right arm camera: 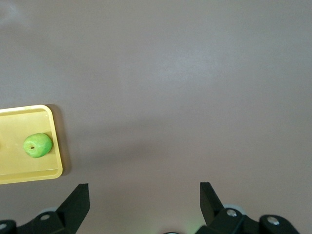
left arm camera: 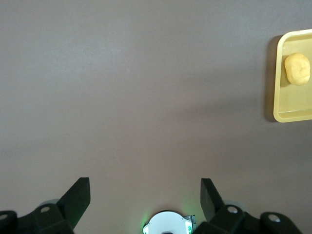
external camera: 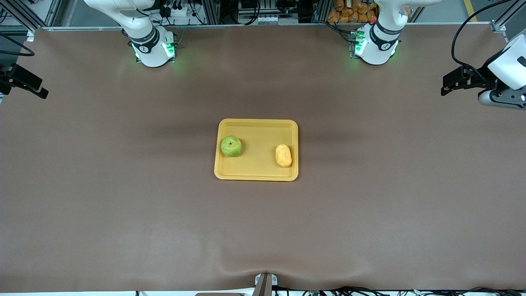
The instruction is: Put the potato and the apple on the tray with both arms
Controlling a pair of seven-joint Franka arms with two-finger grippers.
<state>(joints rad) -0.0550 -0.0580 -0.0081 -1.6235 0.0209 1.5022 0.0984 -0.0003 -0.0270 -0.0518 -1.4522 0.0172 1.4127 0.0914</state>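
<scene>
Black pincers (left arm camera: 145,200) (right arm camera: 144,200) raised, spread, empty; arms idle.

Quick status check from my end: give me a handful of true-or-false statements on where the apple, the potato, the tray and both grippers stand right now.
1. The apple lies on the tray. True.
2. The potato lies on the bare table beside the tray. False: it lies on the tray, toward the left arm's end.
3. The apple and the potato touch. False: bare tray floor shows between them.
4. The left gripper is open and holds nothing. True.
5. The right gripper is shut on the apple. False: it is open and empty, over bare table.
</scene>
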